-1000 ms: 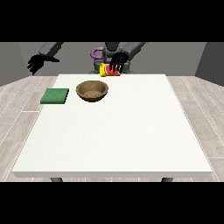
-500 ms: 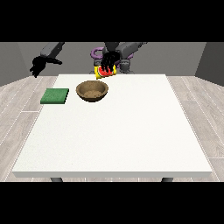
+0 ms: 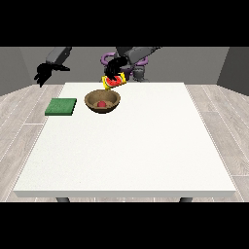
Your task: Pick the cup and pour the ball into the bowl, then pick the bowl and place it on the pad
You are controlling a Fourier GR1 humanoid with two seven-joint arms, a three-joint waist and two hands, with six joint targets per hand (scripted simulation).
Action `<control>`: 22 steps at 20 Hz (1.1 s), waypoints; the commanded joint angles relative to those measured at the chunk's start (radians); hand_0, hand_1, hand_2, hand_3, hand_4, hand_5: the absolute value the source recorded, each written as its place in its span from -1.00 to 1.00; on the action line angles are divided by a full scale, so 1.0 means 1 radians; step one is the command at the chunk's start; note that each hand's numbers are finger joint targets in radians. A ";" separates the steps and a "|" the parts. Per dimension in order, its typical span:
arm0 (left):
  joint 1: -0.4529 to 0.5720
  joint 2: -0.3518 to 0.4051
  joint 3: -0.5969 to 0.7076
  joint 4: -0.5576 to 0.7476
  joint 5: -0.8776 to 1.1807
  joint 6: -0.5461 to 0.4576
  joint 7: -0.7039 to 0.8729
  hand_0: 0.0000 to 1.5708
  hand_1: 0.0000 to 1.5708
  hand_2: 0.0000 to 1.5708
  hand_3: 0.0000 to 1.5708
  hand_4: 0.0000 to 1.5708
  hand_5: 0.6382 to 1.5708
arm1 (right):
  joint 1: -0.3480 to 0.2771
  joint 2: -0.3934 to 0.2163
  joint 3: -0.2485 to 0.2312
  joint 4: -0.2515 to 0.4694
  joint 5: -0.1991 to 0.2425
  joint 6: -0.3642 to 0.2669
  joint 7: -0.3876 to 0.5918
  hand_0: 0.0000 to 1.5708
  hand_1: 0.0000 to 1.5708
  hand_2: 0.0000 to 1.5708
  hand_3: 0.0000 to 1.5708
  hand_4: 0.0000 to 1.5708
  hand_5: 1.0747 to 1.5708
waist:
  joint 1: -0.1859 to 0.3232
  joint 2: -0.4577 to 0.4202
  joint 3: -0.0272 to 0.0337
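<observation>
We hold tipped cup (image 3: 113,81) in hand at view's right (image 3: 115,69); ball (image 3: 101,104) in bowl (image 3: 102,101), at hand's 7 o'clock; pad (image 3: 61,107) at bowl's 9 o'clock.

Cup (image 3: 113,82): upper part covered by the hand at the view's right (image 3: 115,69); only the yellow and red lower portion shows, above the bowl's (image 3: 102,101) far rim. Finger placement on cup too small to resolve. Hand at the view's left (image 3: 43,74), beyond the table's (image 3: 126,146) far-left corner: finger pose indistinct.
</observation>
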State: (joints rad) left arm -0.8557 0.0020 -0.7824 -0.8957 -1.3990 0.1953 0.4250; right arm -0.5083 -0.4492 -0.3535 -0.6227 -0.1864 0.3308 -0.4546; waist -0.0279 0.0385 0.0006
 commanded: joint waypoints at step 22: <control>0.058 0.126 0.400 -0.277 0.181 0.068 -0.182 -0.49 -0.49 1.00 1.00 0.27 1.00 | 0.045 -0.005 -0.049 0.068 -0.056 -0.016 0.044 -1.00 -1.00 -1.00 -1.00 -0.41 0.94 | 0.217 -0.004 -0.0051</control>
State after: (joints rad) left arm -0.8524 0.0714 -0.5257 -1.1054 -1.3558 0.1684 0.2874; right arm -0.4712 -0.4447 -0.3882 -0.5585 -0.2291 0.3240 -0.4316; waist 0.1289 0.0289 -0.0030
